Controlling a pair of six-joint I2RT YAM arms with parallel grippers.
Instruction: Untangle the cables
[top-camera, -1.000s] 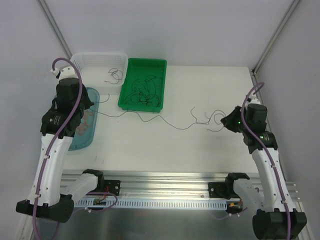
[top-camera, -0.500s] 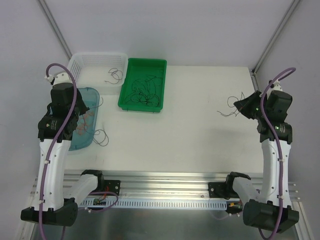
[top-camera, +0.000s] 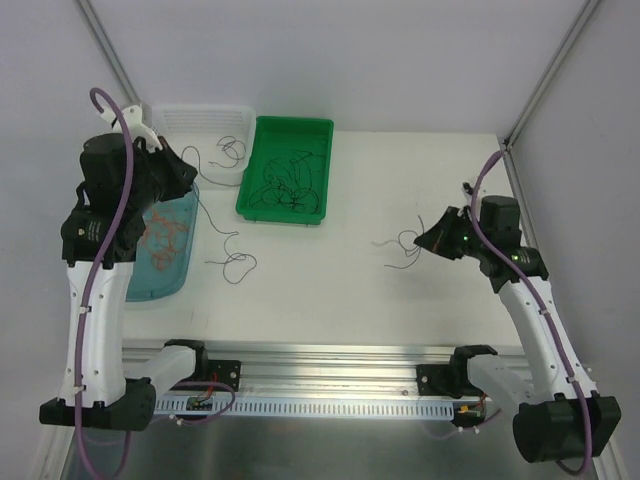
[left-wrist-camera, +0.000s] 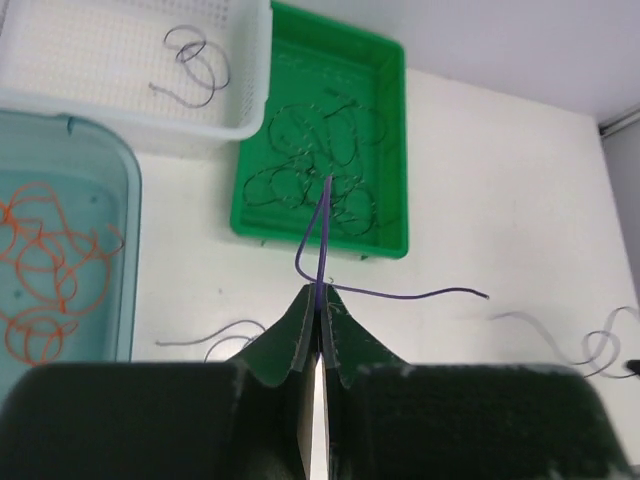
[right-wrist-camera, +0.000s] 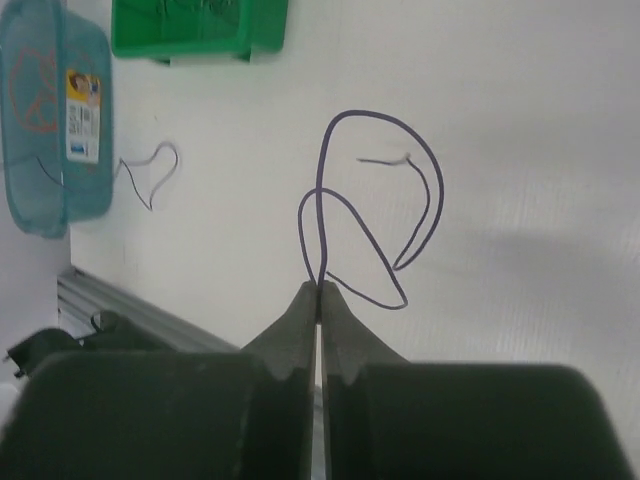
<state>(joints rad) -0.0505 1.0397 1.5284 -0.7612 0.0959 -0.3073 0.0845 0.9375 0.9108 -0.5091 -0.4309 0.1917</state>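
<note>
My left gripper is shut on a thin purple cable and holds it up above the table's left side; from the top view the cable hangs down and curls on the table. My right gripper is shut on another looped purple cable, also seen from above with the cable trailing left. A tangle of black cables lies in the green tray. Red-orange cables lie in the teal bin.
A white basket at the back left holds a dark looped cable. The aluminium rail runs along the near edge. Frame posts stand at the back corners.
One second ago a long strand ran between the two grippers; it has come apart into two pieces. My left gripper rose and moved back; my right gripper swung out, then back inward to the left.
</note>
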